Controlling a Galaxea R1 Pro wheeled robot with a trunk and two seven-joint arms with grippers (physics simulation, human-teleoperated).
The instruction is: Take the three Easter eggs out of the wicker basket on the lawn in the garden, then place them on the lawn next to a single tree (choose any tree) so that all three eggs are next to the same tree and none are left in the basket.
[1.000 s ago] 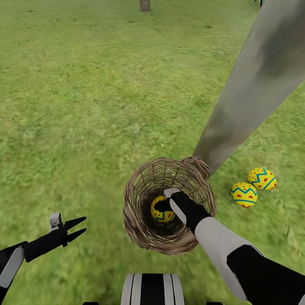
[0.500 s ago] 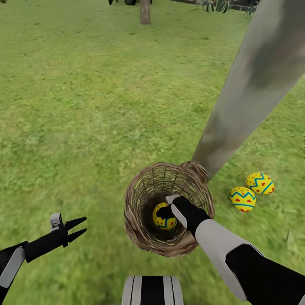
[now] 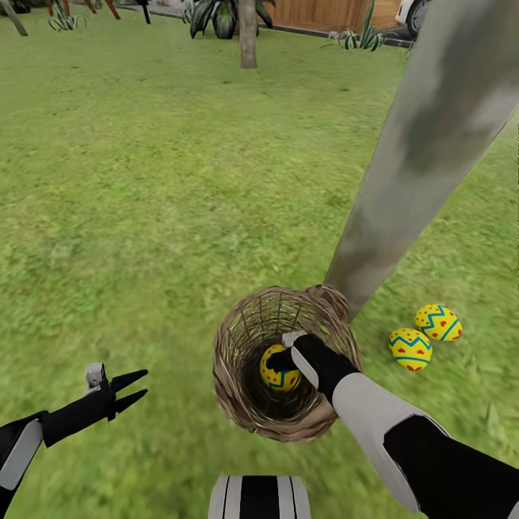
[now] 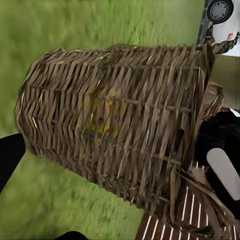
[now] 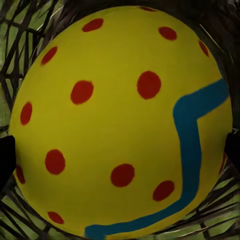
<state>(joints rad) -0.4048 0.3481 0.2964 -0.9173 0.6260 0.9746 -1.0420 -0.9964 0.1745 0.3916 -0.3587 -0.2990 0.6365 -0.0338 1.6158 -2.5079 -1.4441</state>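
Observation:
The wicker basket [image 3: 238, 389] stands on the lawn [image 3: 144, 216] at the foot of the thick pale grey tree [image 3: 425, 144]. My right gripper [image 3: 281, 357] reaches down inside it and is shut on a yellow Easter egg [image 3: 277, 375], which looms close in the right wrist view [image 5: 120, 120] with dark fingertips [image 5: 6, 155] at either side. Two more eggs [image 3: 410, 348] [image 3: 438, 322] lie on the grass right of the trunk. My left gripper [image 3: 126, 386] hovers open over grass left of the basket. The left wrist view shows the basket's side [image 4: 115, 125], the egg [image 4: 102, 115] dimly visible through the weave.
A thinner tree trunk [image 3: 247, 36] stands far back, with spiky plants [image 3: 216, 14], a wooden fence [image 3: 324, 11] and a white car [image 3: 418, 11] behind it. My striped base [image 3: 259, 497] is just below the basket. Open grass stretches left and ahead.
The head view has tilted upward, bringing the fence and plants into sight. The egg now shows more fully in the right gripper inside the basket. The left arm has stayed put.

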